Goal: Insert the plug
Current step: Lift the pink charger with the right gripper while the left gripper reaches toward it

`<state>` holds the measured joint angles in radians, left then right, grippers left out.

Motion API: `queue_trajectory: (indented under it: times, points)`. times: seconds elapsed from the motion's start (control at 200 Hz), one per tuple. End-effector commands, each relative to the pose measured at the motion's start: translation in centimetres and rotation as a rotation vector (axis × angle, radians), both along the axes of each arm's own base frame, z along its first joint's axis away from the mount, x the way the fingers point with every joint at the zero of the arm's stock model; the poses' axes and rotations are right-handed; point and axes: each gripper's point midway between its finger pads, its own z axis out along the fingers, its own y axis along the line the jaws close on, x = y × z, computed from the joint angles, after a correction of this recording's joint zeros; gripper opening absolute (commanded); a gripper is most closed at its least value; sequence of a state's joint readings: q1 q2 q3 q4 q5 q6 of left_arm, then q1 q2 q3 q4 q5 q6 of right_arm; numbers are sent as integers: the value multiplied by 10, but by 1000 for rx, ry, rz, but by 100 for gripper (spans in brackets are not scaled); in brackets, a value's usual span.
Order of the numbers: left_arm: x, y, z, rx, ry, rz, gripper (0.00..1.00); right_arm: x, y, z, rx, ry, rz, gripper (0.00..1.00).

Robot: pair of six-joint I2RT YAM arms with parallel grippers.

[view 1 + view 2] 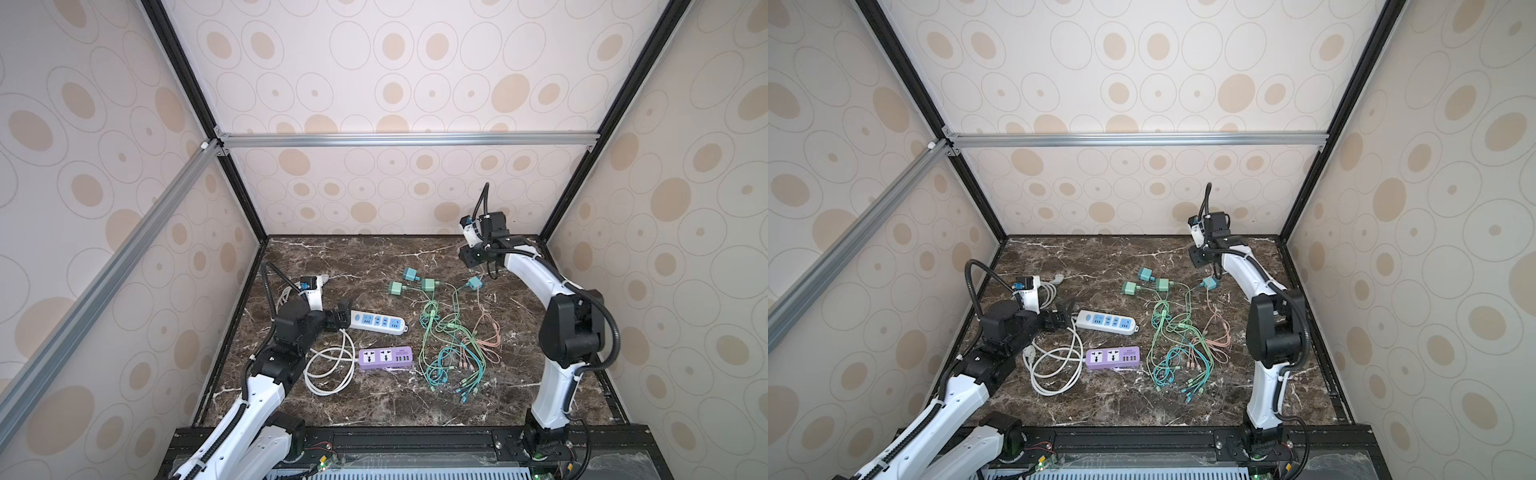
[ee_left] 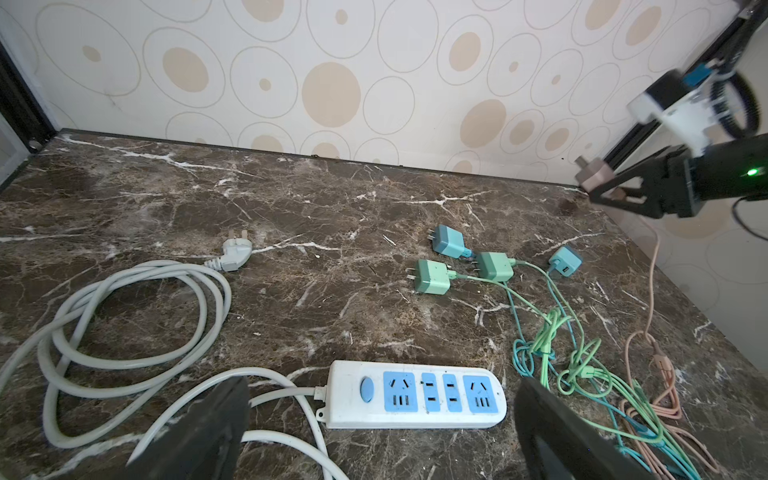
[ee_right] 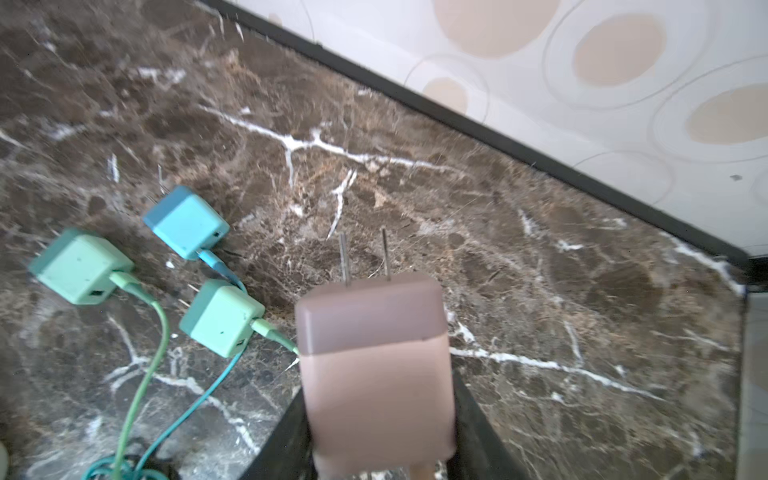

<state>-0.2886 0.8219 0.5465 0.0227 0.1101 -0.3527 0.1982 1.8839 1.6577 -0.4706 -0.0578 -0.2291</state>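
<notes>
Top view: the left gripper (image 1: pixel 341 311) hovers at the end of the smooth white power strip (image 1: pixel 378 322), near the left edge of the veined marble surface (image 1: pixel 374 409), fingers wide apart.
Left wrist: the right gripper (image 2: pixel 596 189), raised near the far right corner, clamps the matte pink plug (image 2: pixel 592 172).
Right wrist: the plug has a boxy, rounded body and two flat metal prongs (image 3: pixel 344 257).

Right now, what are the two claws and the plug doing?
Right gripper shut on dusty-pink square charger plug, held aloft. Left gripper open beside white power strip. Blue sockets unobstructed.
</notes>
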Motion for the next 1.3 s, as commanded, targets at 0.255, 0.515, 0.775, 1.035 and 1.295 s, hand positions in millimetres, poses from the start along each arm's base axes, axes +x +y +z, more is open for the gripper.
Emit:
queue_trajectory:
  times: [0.255,0.515,0.775,1.035,1.295]
  points:
    - [-2,-19,30,-90,-36,-85,99,-59,19,134,30,-334,70,30]
    - [-6,-45,45,-178,-47,-208,98,-110,36,203,8,-517,139,30]
    - [-11,-60,55,-204,-52,-274,98,-153,34,271,74,-692,157,28]
    - [-14,-86,63,-226,-53,-349,98,-183,36,292,107,-743,205,28]
    - [-23,-124,92,-286,-82,-465,97,-204,66,199,88,-534,403,29]
